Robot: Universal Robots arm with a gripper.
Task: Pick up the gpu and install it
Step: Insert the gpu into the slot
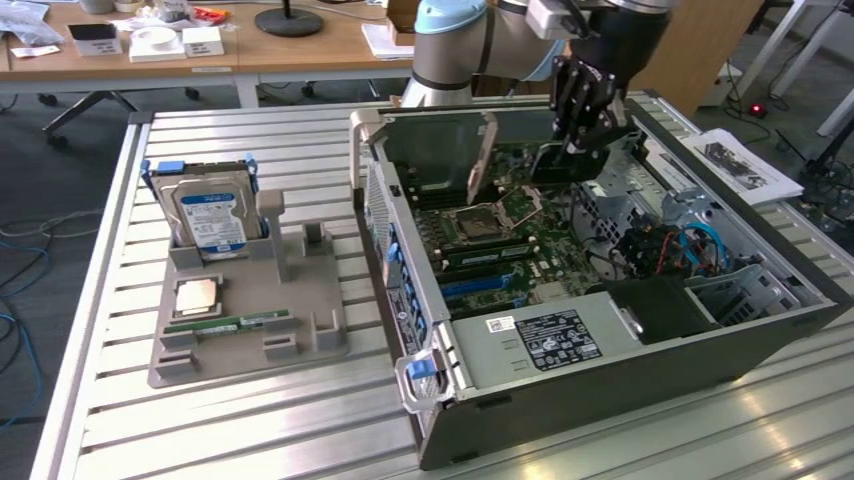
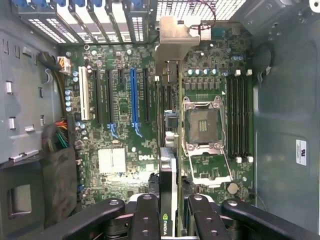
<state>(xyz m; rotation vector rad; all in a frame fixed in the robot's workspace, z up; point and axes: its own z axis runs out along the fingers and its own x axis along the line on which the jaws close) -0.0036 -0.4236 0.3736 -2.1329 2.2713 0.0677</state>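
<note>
My gripper (image 1: pixel 583 148) hangs inside the open computer case (image 1: pixel 747 330), shut on the gpu (image 1: pixel 561 165), a thin black card held on edge above the motherboard (image 1: pixel 507 240). In the wrist view the gpu (image 2: pixel 168 170) appears edge-on between the two black fingers (image 2: pixel 146 215), its silvery end bracket (image 2: pixel 172 37) pointing toward the case's rear slot openings. The card hangs between the expansion slots, among them a blue slot (image 2: pixel 133 97), and the empty CPU socket (image 2: pixel 204 122). It is not seated in any slot.
A grey parts holder (image 1: pixel 307 320) on the slatted metal table, at the exterior view's left, carries a hard drive (image 1: pixel 211 215), a CPU (image 1: pixel 198 295) and a green memory stick (image 1: pixel 247 322). Cables (image 2: pixel 60 137) and a drive bay (image 1: pixel 667 300) crowd the case's far end.
</note>
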